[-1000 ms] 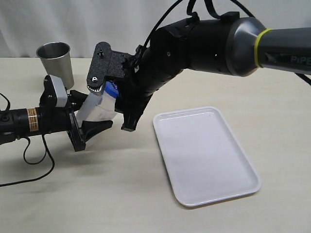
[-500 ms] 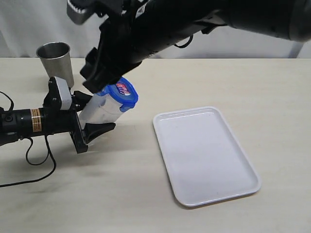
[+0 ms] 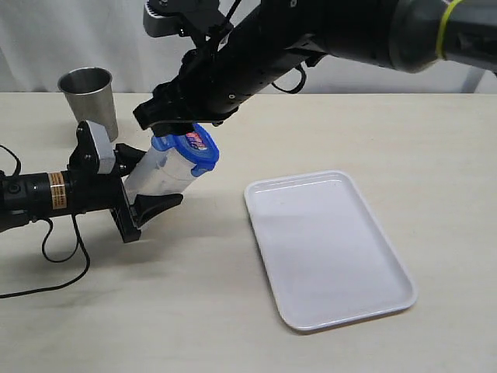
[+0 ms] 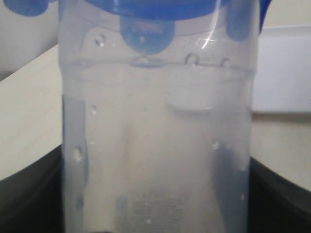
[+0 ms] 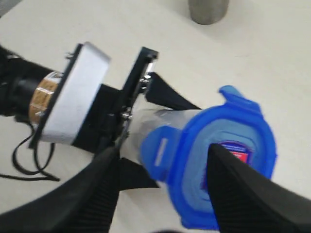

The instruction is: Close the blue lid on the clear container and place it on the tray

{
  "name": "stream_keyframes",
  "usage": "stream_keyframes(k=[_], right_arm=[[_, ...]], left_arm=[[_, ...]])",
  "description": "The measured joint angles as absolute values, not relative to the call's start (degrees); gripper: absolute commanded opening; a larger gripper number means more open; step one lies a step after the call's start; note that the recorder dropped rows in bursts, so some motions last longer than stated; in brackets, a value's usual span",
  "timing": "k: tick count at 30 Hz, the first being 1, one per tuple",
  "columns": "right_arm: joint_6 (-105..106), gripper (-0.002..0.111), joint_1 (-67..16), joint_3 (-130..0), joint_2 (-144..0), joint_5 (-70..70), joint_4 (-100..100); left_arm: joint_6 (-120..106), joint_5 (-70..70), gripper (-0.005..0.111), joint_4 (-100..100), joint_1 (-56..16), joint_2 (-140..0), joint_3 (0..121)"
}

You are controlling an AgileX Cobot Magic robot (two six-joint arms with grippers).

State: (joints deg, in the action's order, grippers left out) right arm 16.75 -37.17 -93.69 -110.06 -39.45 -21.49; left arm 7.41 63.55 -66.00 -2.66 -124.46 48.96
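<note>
Clear container: not on the tray; well apart from it, over the worktop, near the steel cup. Leans at a tilt, mouth raised toward the tray side. Carries the blue lid on its mouth.

Lid seating: shows one tab flared outward and another folded down over the rim in the right wrist view. Cannot tell whether any snap is locked.

Risks, judged from this state:
- Could seat crooked or pop off if pressed off-centre, because of the tilted mouth and the unevenly set tabs.
- Could slide or rotate in the grip under a hard push. Smooth wall, droplets on it in the left wrist view, held from two sides only.
- Could spring open during transfer if only some tabs are snapped.
- Could topple at set-down. Tall and narrow, and a low tray rim gives no support.

Left end effector: clamped around the container's lower body, jaws on opposite sides and kept wide by the wall.

Right end effector: half open and holding nothing. Hovers just above the lid, with a finger on either side of it in the right wrist view. Contact with the lid not resolvable.
</note>
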Motion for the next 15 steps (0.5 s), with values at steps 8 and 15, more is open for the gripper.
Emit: stream_keyframes(k=[8,15], right_arm=[[12.6,0.052,-36.8,-95.6,-114.1,-39.5,-16.8],[12.6,0.045,-36.9,-95.9,-115.7,-39.1,-18.0]], left_arm=[[7.3,63.5,0.000,-66.0,-2.7,-124.5,49.0],[7.3,63.4,0.000,-66.0,-2.7,-124.5,49.0]])
